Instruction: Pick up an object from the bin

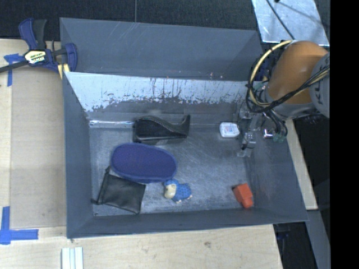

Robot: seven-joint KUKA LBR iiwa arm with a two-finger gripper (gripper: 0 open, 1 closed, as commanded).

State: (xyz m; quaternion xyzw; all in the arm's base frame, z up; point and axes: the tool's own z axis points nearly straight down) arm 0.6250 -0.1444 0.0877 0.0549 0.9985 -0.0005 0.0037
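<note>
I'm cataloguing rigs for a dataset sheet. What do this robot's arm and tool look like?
A rounded orange cover caps the wrist. Black and yellow cables loop beside it. The tool is slim grey metal with small dark parts.

You have a big blue oval pad (143,162) lying flat in the left half of the bin (78,167); take it as your marker. A flat black pouch (119,194) pokes out from under its lower left edge, slightly tilted. Just above the pad, touching it, a black shoe-shaped piece (161,129) lies on its side. Just beside the pad's lower right edge sits a small blue-and-yellow toy (178,191). Well to the pad's right you'll see a tilted orange-red block (243,195), and up and right of the pad a small white-and-blue item (229,130).
</note>
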